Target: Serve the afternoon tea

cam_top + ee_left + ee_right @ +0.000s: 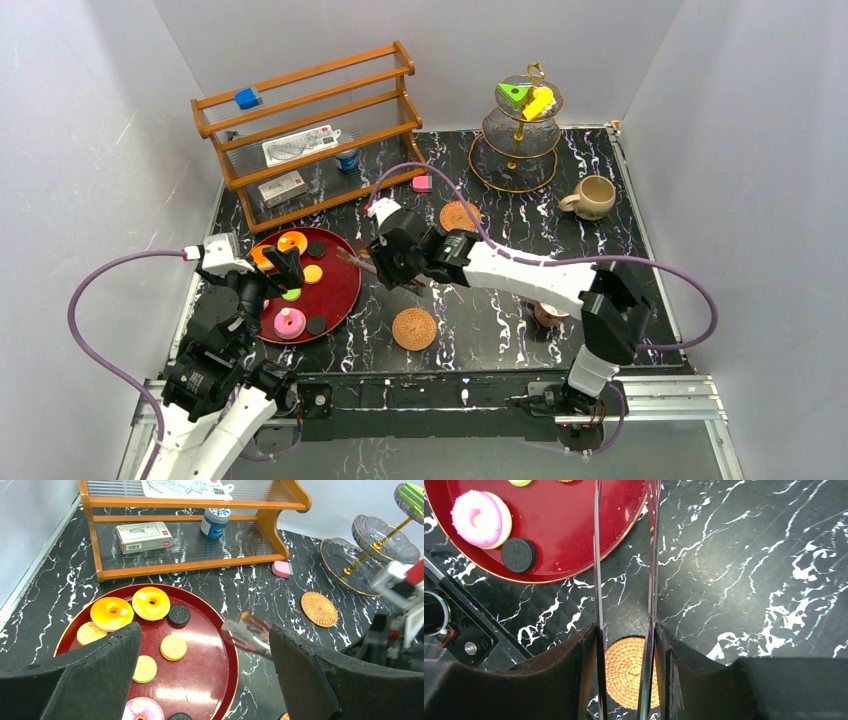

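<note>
A dark red tray at the left carries a pink donut, orange donuts, a cookie and black discs. My left gripper hangs open above the tray, nothing between its fingers. My right gripper is half open around metal tongs. Their arms stand apart, with tips over the tray's right rim. A woven coaster lies below that wrist. The beige mug stands at the far right. The pinkish-brown cup is half hidden under the right arm.
A tiered glass stand at the back holds a green wedge and a yellow piece. A wooden rack holds boxes, a can and a blue cube. A pink block and a second coaster lie mid-table.
</note>
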Action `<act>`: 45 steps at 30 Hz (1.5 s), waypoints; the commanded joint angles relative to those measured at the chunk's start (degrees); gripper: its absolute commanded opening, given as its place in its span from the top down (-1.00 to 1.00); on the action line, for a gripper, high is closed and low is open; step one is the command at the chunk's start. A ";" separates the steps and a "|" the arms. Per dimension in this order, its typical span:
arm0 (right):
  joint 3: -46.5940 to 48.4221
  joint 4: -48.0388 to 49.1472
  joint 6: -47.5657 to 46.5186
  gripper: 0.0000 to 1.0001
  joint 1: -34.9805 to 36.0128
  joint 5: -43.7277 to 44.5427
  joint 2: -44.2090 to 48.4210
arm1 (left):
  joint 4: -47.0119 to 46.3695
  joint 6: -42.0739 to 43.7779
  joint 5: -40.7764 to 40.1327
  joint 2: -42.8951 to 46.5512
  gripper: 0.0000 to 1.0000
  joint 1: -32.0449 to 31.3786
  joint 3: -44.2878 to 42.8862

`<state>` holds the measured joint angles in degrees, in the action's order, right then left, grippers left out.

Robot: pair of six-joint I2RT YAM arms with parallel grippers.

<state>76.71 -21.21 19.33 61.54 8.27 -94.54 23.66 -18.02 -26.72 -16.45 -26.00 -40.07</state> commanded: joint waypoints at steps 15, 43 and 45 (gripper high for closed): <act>14.34 1.95 -13.61 -0.13 10.96 11.23 -14.44 | 0.65 -1.85 -8.90 5.53 -0.89 -0.19 -0.17; 17.60 2.73 -13.17 -0.10 11.06 8.08 -20.86 | 0.63 -1.75 -8.79 5.02 -0.89 -0.19 -0.18; 17.60 2.63 -13.02 -0.08 11.06 7.99 -20.80 | 0.68 -1.75 -8.77 5.02 -0.89 -0.19 -0.18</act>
<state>91.09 -20.82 5.85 72.66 16.36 -115.46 24.93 -19.53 -34.00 -11.09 -26.00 -40.07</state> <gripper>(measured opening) 0.554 0.947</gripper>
